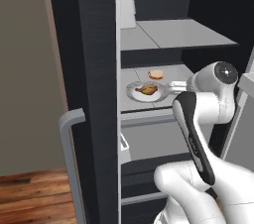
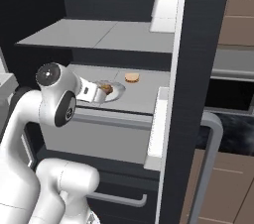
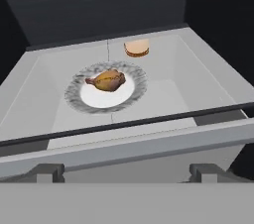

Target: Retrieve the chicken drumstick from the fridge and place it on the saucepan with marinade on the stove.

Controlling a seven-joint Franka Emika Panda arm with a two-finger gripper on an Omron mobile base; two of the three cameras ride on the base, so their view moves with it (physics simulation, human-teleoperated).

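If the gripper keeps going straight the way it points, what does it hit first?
Likely the drumstick on the plate. The open gripper looks clear over the bin's front rim, though depth is unclear.

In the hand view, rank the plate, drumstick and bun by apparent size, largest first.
1. Plate
2. Drumstick
3. Bun, which sits farther from the camera, so its gap to the drumstick is unsure.

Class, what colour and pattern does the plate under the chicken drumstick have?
The plate is white in the middle with a grey marbled rim, clearest in the hand view; the chicken drumstick is golden-brown.
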